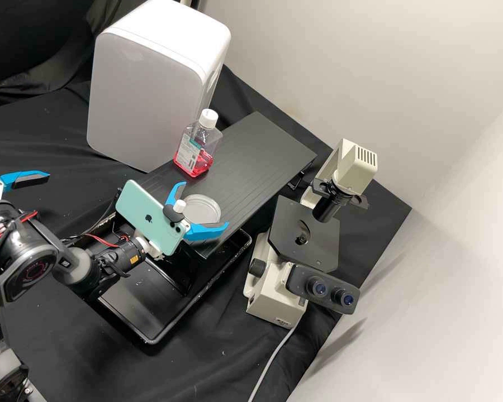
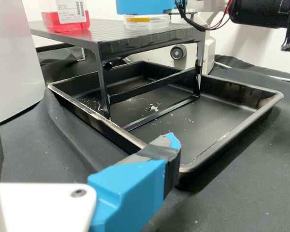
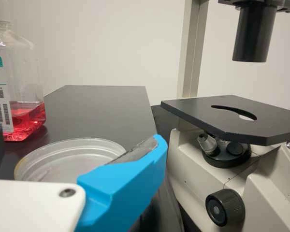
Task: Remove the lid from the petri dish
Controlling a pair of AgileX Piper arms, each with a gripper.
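A clear, lidded petri dish (image 1: 202, 207) lies on the near end of a black raised platform (image 1: 262, 151). My right gripper (image 1: 205, 204) is open at the dish, one blue finger on each side, and I cannot tell whether they touch its rim. In the right wrist view the dish (image 3: 67, 157) lies between the right gripper's (image 3: 72, 135) fingers. The left wrist view shows the dish (image 2: 146, 20) from afar, up on the platform (image 2: 111, 34). My left gripper (image 2: 81, 137) stands open and empty, low over the black cloth at the far left, one finger (image 1: 25, 178) showing in the high view.
A flask of red liquid (image 1: 195, 148) stands on the platform behind the dish, next to a big white box (image 1: 156, 84). The platform stands in a black tray (image 1: 151, 312). A microscope (image 1: 313, 234) sits just to the right. A mint-green phone (image 1: 148, 215) rides on the right wrist.
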